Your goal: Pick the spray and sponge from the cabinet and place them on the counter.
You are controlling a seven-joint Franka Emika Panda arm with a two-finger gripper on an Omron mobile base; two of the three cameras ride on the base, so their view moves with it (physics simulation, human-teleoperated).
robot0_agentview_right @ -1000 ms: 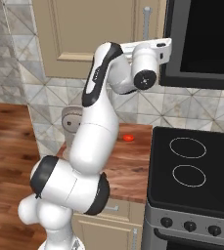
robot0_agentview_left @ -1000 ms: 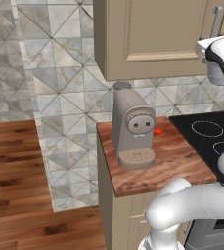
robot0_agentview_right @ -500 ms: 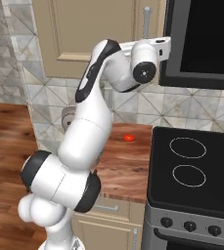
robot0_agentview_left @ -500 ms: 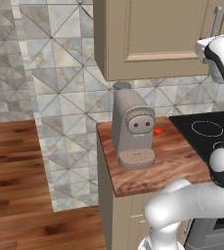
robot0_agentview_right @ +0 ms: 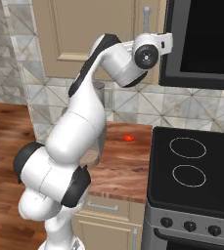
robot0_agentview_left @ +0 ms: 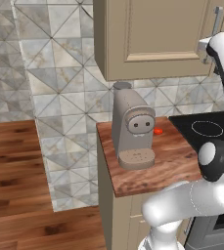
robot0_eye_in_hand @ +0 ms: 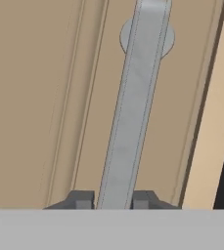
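**Fingers clamped on the cabinet's bar handle, door shut**

While the beige-tan wooden wall cabinet has its recessed-panel door flat against the carcass, the two-finger gripper sits closed narrow around the long vertical grey bar handle, one dark fingertip pressed to each side of the bar at 6 o'clock in the hand view. That bar runs up to a round grey mount at 12 o'clock, and the door's free edge lies just to its 3 o'clock side, with a dark strip beyond it.

From the right base view the white hand reaches the handle at 1 o'clock, just beside the black panel filling the upper right, so little room is left on that side. From the left base view the handle stands at 2 o'clock, at the door's right edge.

Below, the reddish-brown wood-grain counter carries a big grey coffee machine near its left edge and a small red-orange thing at the back; bare wood lies open toward the front edge and toward the black glass stovetop touching its right side. Spray and sponge cannot be seen, with the cabinet door shut.
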